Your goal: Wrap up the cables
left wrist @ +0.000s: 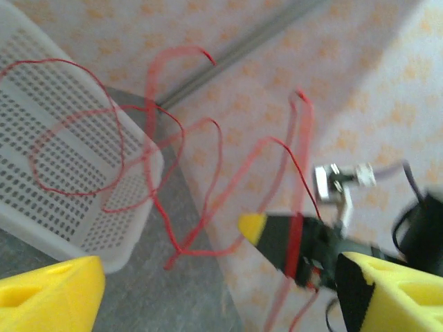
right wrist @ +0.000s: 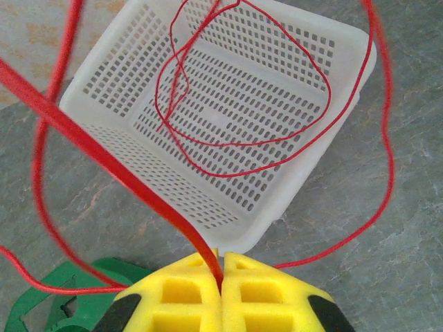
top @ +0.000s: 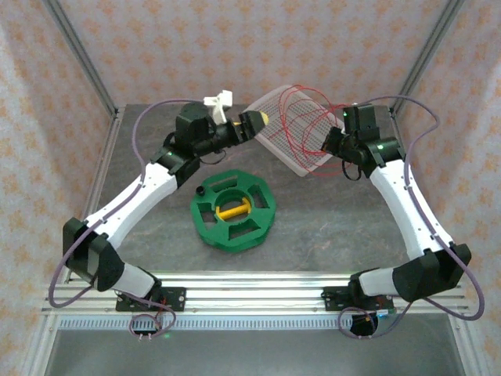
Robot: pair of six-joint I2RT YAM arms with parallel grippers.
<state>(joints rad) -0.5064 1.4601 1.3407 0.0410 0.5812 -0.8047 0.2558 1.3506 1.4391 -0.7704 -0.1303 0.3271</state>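
The cables are one thin red wire point(top: 302, 117) hanging in loose loops over a white mesh basket point(top: 275, 142). My right gripper point(right wrist: 221, 268) is shut on the wire point(right wrist: 124, 162), which runs up and to the left from between its yellow pads. In the top view the right gripper point(top: 333, 144) sits at the basket's right side. My left gripper point(left wrist: 221, 280) is open, and no wire lies between its yellow fingers point(left wrist: 48, 290). It hovers at the basket's left corner point(top: 258, 121). Red loops point(left wrist: 181, 135) hang in front of it, beside the right gripper's black and yellow finger point(left wrist: 277, 238).
A green spool point(top: 233, 210) with a yellow core lies flat on the grey table in front of the basket, and its edge shows in the right wrist view point(right wrist: 48, 304). A white piece point(top: 219, 102) stands behind the left wrist. Frame posts and patterned walls enclose the table.
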